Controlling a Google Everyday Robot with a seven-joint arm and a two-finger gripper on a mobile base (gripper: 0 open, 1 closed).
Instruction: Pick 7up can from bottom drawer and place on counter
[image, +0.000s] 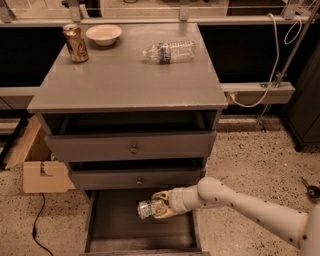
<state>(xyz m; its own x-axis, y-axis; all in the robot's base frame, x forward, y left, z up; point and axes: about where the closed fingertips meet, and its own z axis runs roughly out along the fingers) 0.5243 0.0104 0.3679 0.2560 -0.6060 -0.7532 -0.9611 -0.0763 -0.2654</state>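
Observation:
The 7up can, green and white with a silver end, is on its side inside the open bottom drawer. My gripper reaches into the drawer from the right on a white arm, and its fingers are closed around the can's right part, one above and one below. The can is lifted well clear of the dark drawer floor, near the back. The grey counter is the cabinet top, well above.
On the counter stand a gold-brown can and a white bowl at the back left, and a clear plastic bottle lies at the back right. Two knobbed drawers sit above the bottom one. A cardboard box is on the floor at left.

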